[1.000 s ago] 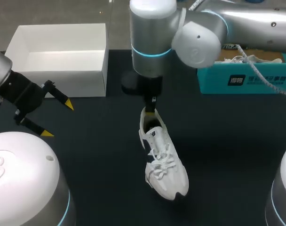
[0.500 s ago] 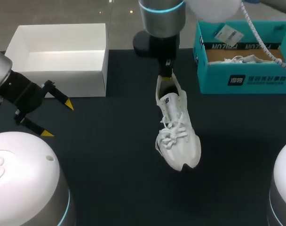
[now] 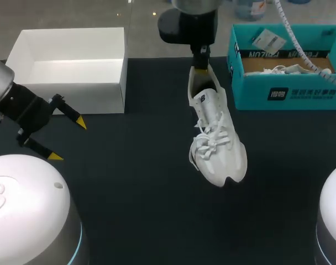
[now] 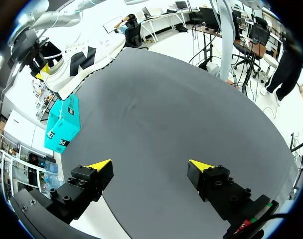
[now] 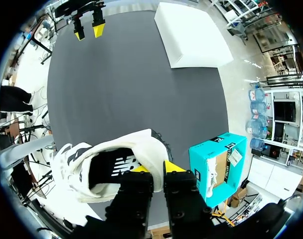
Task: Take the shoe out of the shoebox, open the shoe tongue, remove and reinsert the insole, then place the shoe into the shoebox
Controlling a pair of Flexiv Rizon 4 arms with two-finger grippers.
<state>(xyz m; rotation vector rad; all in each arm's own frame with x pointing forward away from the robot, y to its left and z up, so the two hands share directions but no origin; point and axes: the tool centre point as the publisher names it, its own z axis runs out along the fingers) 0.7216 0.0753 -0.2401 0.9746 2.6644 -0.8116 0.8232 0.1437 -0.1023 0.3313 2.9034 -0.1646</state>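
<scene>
A white sneaker (image 3: 215, 135) hangs above the dark table, toe pointing toward me and heel up. My right gripper (image 3: 200, 62) is shut on its heel collar. In the right wrist view the right gripper (image 5: 156, 169) pinches the heel rim of the sneaker (image 5: 106, 169), whose dark insole shows inside. The teal shoebox (image 3: 284, 94) stands open at the back right, just right of the shoe, also seen as the teal shoebox (image 5: 216, 164). My left gripper (image 3: 67, 139) stays open at the table's left, holding nothing; in its own view the left gripper (image 4: 149, 165) stands over bare table, the sneaker (image 4: 76, 62) far ahead.
A white open box (image 3: 74, 61) sits at the back left, next to my left arm. Inside the teal shoebox lie white laces and paper (image 3: 284, 69). The dark table top (image 3: 129, 182) lies bare under and in front of the shoe.
My right arm has carried the sneaker to the right and away from me, closer to the teal shoebox. My left arm has not moved.
</scene>
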